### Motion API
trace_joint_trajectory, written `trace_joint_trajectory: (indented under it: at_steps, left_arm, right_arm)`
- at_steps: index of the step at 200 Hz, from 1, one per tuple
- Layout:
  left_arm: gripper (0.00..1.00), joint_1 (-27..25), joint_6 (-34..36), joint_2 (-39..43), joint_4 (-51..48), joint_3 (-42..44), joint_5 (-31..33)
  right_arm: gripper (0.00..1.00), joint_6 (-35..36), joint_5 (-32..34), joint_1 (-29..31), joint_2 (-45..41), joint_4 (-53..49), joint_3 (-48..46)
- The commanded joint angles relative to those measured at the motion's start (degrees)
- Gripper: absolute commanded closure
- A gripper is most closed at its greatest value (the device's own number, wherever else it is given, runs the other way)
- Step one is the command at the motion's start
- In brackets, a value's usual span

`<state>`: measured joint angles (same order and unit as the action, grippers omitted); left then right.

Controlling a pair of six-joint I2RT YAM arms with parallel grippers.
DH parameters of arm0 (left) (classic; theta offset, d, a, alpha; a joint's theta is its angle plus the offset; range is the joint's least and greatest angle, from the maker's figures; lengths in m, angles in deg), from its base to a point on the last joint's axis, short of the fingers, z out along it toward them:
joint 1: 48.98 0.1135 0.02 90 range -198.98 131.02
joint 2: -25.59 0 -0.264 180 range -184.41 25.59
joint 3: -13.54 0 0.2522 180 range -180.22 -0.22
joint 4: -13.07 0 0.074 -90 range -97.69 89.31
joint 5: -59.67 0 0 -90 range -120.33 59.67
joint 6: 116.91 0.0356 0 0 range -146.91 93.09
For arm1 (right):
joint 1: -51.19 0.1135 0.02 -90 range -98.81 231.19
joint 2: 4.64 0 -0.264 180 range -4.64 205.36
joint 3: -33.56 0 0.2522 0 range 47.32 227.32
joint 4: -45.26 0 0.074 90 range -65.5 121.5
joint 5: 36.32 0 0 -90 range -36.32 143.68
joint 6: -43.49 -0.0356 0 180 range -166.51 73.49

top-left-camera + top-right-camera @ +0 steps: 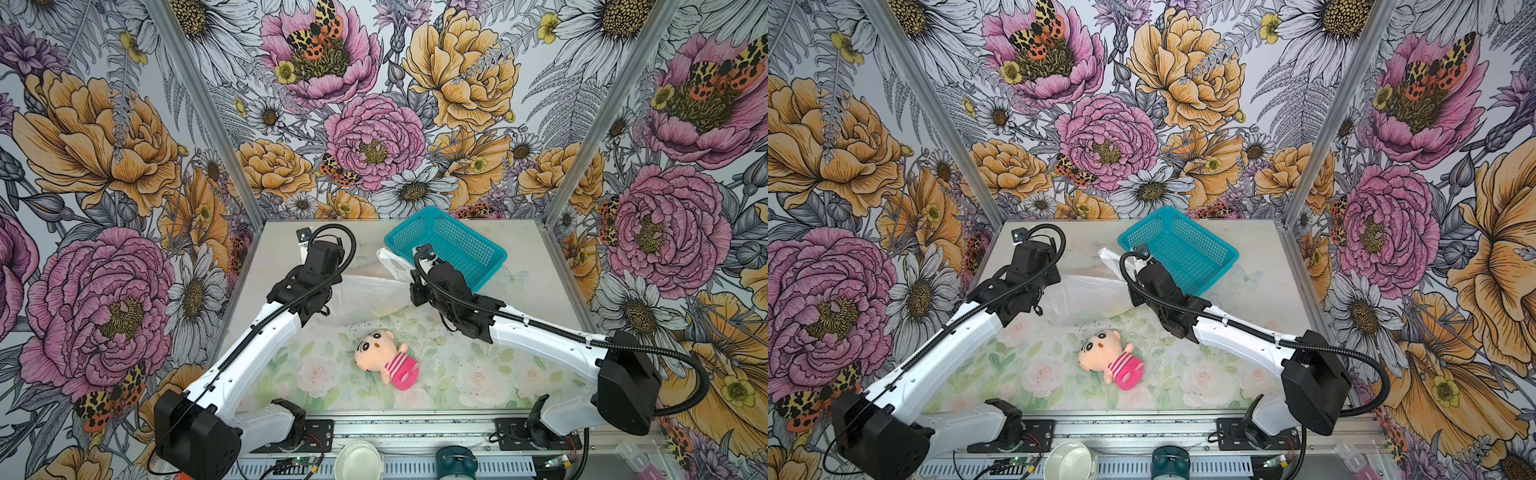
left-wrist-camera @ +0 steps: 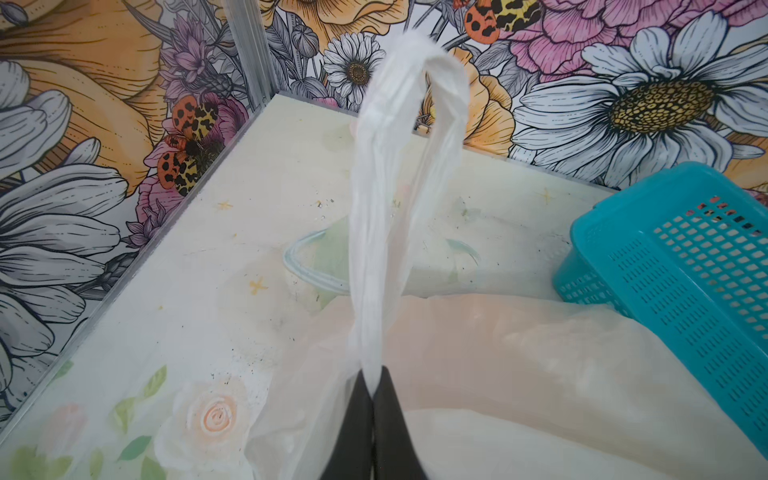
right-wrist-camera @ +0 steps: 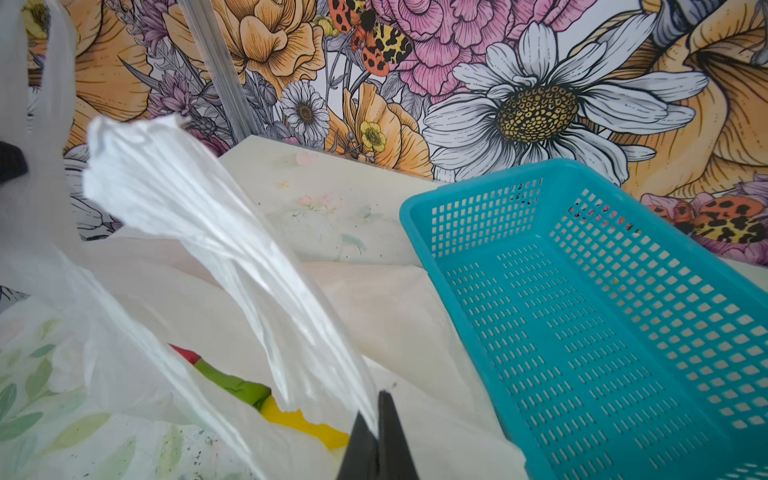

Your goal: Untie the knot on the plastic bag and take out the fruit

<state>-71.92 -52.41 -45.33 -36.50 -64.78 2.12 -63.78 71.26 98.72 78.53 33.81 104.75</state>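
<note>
Plastic bag (image 1: 365, 291) lies on the surface (image 1: 532, 291) toward the back, between the two arms, its far corner just beside the teal basket (image 1: 453, 241). In both top views the arm bodies cover the jaws.

Left gripper (image 2: 372, 384): jaws pressed together, pinching a handle loop (image 2: 399, 166) of the bag. The loop rises from the tips in a tall, narrow arch. The bag body spreads directly beneath and beyond the jaws.

Right gripper (image 3: 377, 401): jaws closed tight on the bag's other handle (image 3: 216, 232), a pleated white strip fanning out from the tips.

The bag's mouth gapes beside the right jaws. Fruit (image 3: 241, 386) shows inside it: one green piece, one yellow, and a sliver of red, close to the tips but not touched by them.

Pink-striped plush doll (image 1: 384, 359) lies on the near half of the surface, well apart from the bag.
</note>
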Motion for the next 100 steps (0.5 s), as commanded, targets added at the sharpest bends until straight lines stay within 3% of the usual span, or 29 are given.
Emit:
trace_joint_trajectory:
  at_steps: [1,35,78,100]
  left_arm:
    - [1.0,3.5,2.4,-3.9,1.6,-4.8,-1.6]
    - [1.0,9.4,4.1,-10.7,0.6,-16.3,-10.0]
    - [1.0,14.7,4.9,-15.2,-1.5,-30.0,-19.8]
    - [1.0,16.8,4.7,-14.8,-1.9,-32.5,-22.8]
  right_arm:
    - [1.0,-6.2,0.9,-1.5,-0.4,11.4,-0.9]
    - [1.0,-8.4,-2.2,-5.7,4.6,13.9,4.7]
    - [1.0,-4.2,5.0,-7.1,9.5,20.1,11.0]
    - [1.0,-4.4,6.2,-8.0,11.7,25.8,11.9]
